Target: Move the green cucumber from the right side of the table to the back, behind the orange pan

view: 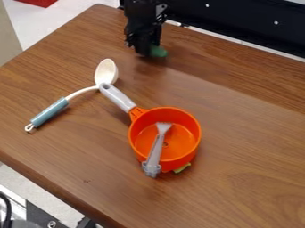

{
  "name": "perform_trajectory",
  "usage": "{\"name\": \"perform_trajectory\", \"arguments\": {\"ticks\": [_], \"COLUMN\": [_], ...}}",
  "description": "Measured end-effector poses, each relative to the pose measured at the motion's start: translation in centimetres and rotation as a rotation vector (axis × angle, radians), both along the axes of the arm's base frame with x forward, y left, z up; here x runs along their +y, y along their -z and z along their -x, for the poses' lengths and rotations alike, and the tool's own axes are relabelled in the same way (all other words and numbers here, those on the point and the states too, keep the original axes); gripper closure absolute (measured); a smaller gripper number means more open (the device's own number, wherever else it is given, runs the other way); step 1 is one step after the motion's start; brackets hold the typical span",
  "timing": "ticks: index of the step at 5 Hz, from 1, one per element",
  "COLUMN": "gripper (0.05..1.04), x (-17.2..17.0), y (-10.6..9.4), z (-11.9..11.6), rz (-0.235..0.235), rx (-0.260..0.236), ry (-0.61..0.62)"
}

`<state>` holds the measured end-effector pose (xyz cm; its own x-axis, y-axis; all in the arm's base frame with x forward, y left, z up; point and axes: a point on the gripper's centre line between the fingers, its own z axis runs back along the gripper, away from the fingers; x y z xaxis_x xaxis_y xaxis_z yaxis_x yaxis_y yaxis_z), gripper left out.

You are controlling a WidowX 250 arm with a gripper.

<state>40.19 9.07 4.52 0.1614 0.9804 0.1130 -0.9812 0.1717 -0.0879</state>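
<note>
My gripper [147, 50] hangs low over the back of the wooden table, near the top of the camera view. A small green object [158, 51] is right at its tip, on the right side; whether it is held I cannot tell. Nearer the middle stands an orange pot [189, 149], its grey handle [118, 97] pointing up and left. A grey utensil [156, 152] leans in the pot, one end over the near rim. Below that rim, a yellow-green thing [182, 168] peeks out. A white spoon [106, 71] with a blue grip [50, 112] lies left of the pot, its neck by the handle's end.
The wooden table [250, 147] has its left corner and slanting front edge in view. A black panel [238, 20] runs along the back right. Dark equipment and a cable are at the bottom left, beyond the front edge. A red object [37, 2] lies at the top left.
</note>
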Motion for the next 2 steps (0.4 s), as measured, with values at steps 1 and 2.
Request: {"name": "perform_trajectory", "arguments": {"ticks": [1,2], "gripper": [0.708,0.425], "x": [-0.18,-0.18], "y": [0.57,0.64], "z": [0.31,0.6], "rz": [0.006,0.012], "rx": [0.005,0.02], "ry": [0.023,0.001]}}
